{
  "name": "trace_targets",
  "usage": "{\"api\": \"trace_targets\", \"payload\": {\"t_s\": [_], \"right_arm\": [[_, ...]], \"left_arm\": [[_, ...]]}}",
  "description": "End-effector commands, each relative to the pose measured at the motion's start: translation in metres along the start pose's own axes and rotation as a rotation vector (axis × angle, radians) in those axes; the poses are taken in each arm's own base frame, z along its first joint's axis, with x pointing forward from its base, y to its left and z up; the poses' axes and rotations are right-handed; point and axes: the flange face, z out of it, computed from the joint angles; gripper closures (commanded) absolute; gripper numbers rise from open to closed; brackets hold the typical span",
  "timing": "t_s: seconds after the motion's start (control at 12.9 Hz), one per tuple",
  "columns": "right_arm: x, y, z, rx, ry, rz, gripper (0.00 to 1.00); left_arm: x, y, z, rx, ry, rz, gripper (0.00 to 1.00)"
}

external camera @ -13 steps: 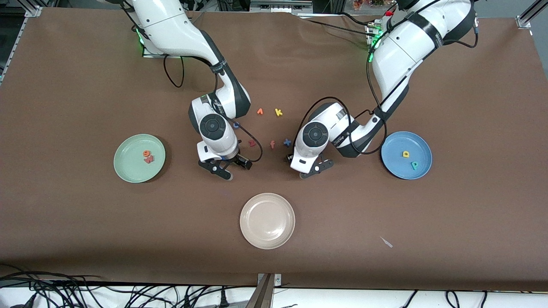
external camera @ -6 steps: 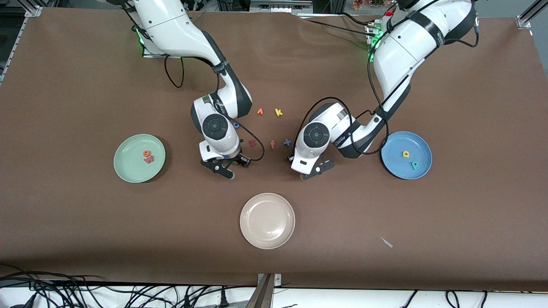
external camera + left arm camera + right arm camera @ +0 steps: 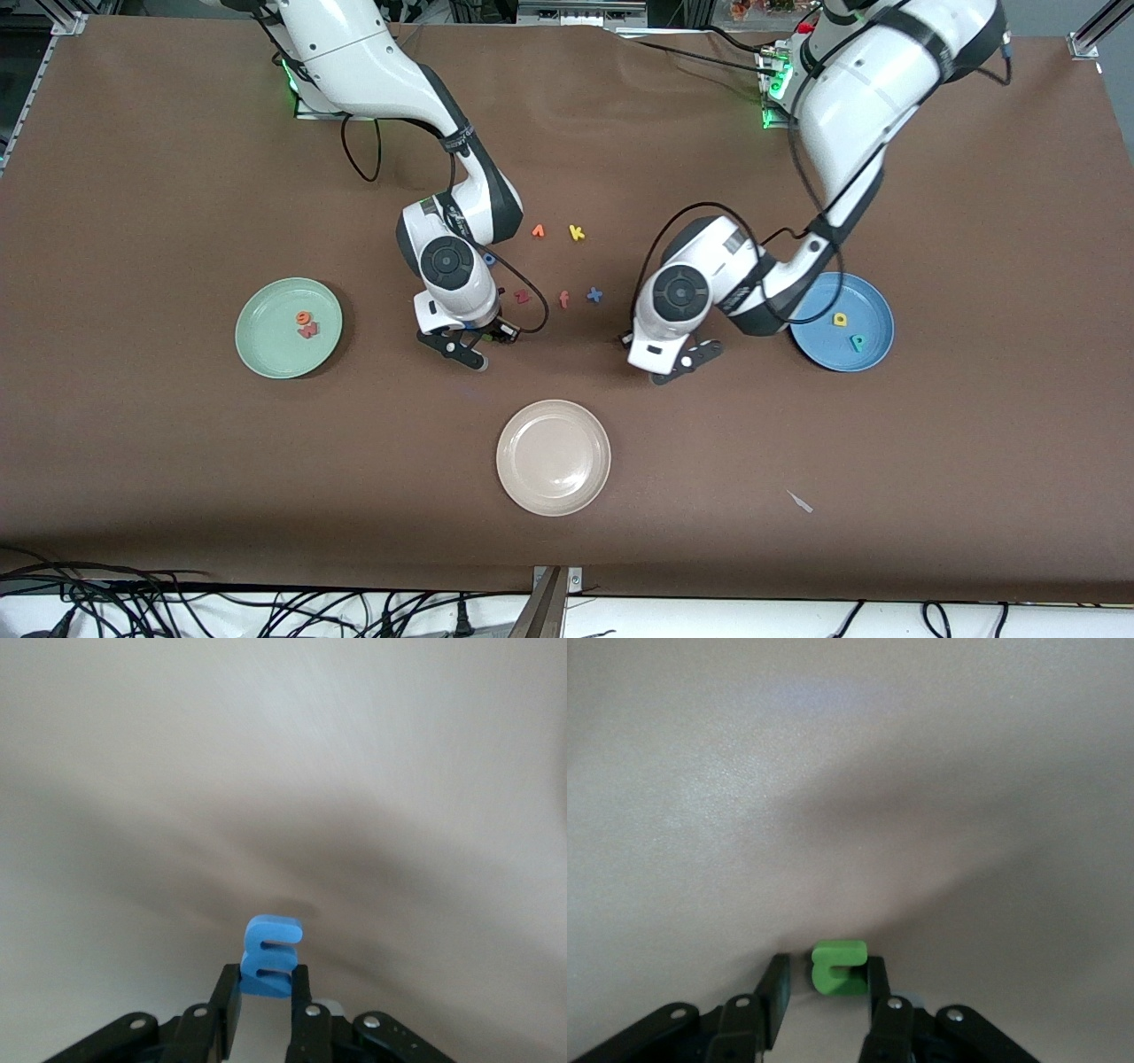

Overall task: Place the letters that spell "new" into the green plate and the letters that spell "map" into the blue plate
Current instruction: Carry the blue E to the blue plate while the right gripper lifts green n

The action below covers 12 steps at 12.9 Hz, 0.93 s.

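Note:
In the left wrist view my left gripper point(image 3: 266, 979) is shut on the blue m point(image 3: 270, 943), which stands up between its fingers. In the front view that gripper point(image 3: 660, 354) is over the brown table beside the blue plate point(image 3: 824, 347), where the yellow a point(image 3: 840, 319) and teal p point(image 3: 858, 342) lie. My right gripper point(image 3: 827, 970) is down at the table with the green n point(image 3: 839, 967) between its fingers. One finger touches the n and a small gap shows at the other. The green plate point(image 3: 266, 347) holds the orange e point(image 3: 303, 316) and pinkish-red w point(image 3: 308, 330).
A cream-white plate point(image 3: 554, 498) lies nearest the front camera. Loose letters lie between the arms: blue o point(image 3: 488, 260), dark red z point(image 3: 522, 297), salmon f point(image 3: 563, 299), blue x point(image 3: 594, 295), yellow k point(image 3: 577, 232) and an orange one point(image 3: 538, 231). A small scrap point(image 3: 800, 501) lies alone.
My left gripper has shut on the blue m and shifted toward the blue plate. My right gripper's fingers have drawn in around the green n.

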Motion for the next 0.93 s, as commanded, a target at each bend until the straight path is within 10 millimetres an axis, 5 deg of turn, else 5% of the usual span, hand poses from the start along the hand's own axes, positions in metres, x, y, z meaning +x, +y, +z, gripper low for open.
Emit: {"api": "trace_targets", "payload": {"t_s": [0.0,0.23,0.47,0.62,0.86], "right_arm": [[0.001,-0.002,0.003,0.007,-0.01,0.005,0.73],[0.001,-0.002,0.002,0.008,-0.011,0.01,0.91],[0.009,-0.004,-0.012,0.021,-0.005,0.007,1.0],[0.023,0.002,-0.027,0.004,-0.023,0.014,1.0],[0.043,0.021,-0.054,-0.05,-0.059,-0.088,1.0]], "left_arm": [[0.036,-0.08,-0.087,0.049,-0.059,0.044,0.94],[0.089,-0.167,-0.092,0.157,-0.177,0.178,0.93],[0.133,-0.23,-0.048,0.153,-0.233,0.288,0.94],[0.146,-0.256,0.005,0.085,-0.195,0.291,0.93],[0.143,-0.26,0.048,0.064,-0.179,0.31,0.81]]}}
